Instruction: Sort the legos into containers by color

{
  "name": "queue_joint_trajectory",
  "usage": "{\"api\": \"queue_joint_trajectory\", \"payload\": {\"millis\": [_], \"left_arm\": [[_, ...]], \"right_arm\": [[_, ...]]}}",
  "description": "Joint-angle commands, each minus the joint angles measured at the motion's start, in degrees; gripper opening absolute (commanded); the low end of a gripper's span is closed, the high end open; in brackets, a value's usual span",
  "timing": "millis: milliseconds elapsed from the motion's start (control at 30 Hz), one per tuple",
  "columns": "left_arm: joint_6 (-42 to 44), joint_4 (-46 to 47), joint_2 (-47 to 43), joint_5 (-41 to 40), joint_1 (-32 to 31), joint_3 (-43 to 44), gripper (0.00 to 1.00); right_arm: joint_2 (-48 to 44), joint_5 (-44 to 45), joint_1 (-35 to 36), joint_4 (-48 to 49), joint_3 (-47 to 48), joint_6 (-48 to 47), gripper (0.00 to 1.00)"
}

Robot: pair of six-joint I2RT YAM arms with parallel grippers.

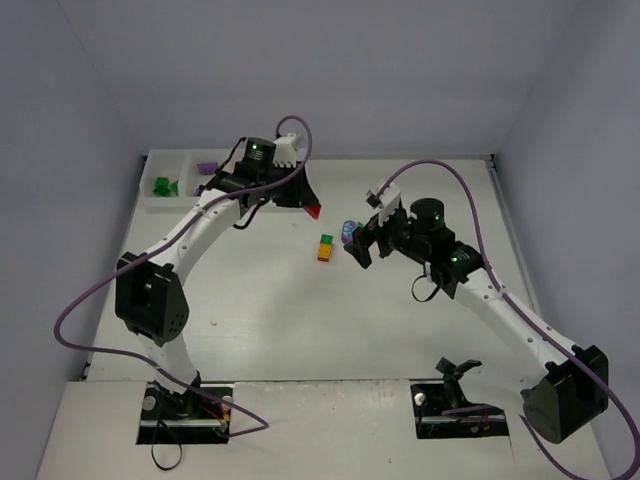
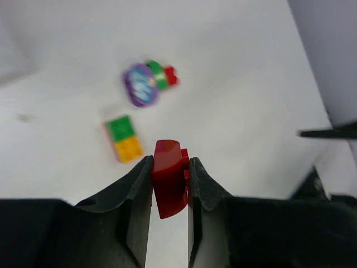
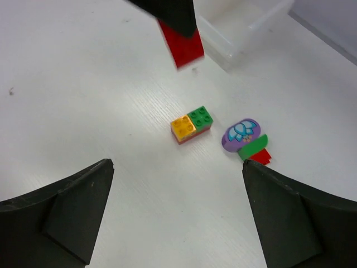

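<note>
Clamping a red brick (image 2: 169, 181) between the tips of my left claw (image 2: 170, 167), beside the right end of the tray (image 1: 185, 160) at the far left corner of the table (image 1: 270, 320). My right claw (image 3: 178, 218) stands apart above the green-and-orange brick (image 3: 191, 124) and the purple piece (image 3: 242, 133) near the table's middle. Hazard, as I judge it: the brick is pinched at one narrow end, so a quick swing could pivot it loose into the wrong compartment.

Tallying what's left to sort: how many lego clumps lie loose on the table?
2: a green-and-orange block in the middle, and a purple-green-red clump beside it, apart. A red brick is gripped in the left claw, so it is not counted. Others may be hidden.
</note>
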Motion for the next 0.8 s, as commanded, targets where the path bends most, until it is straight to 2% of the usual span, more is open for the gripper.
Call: {"api": "queue_joint_trajectory", "payload": {"millis": [0,33,167,433,533,633,667,733,767], "left_arm": [[5.52,6.25,0.89,-11.42,3.73,4.76,0.0],[6.75,7.3,2.55,-15.97,4.17,6.16,0.0],[7.64,14.5,8.26,-23.99,6.8,10.98,0.0],[8.69,26.29,23.46,-34.2,8.66,21.54,0.0],[7.99,28.23,27.86,-34.38,9.45,25.93,0.24],[7.81,25.69,31.47,-33.33,9.8,31.82,0.34],[7.81,24.99,32.0,-33.24,9.89,32.79,0.46],[7.73,24.8,32.18,-32.54,9.8,33.33,0.59],[7.73,24.63,31.49,-32.19,9.8,33.07,0.72]], "right_arm": [[-4.76,8.03,-0.85,3.82,-1.44,6.79,0.99],[-5.56,8.91,-0.85,3.73,-1.97,9.16,1.0],[-9.08,12.35,-0.85,3.29,-5.04,15.94,1.0],[-16.81,14.19,-0.94,0.22,-9.62,23.59,1.0],[-18.13,14.72,-0.94,-1.89,-9.8,25.35,1.0],[-19.36,16.03,-0.77,-2.69,-10.32,26.58,1.0],[-19.89,16.3,-0.77,-2.86,-10.5,26.84,1.0],[-20.24,17.27,-0.76,-2.95,-10.76,27.2,1.0],[-20.33,18.31,-0.77,-2.95,-10.94,27.37,1.0]]}}
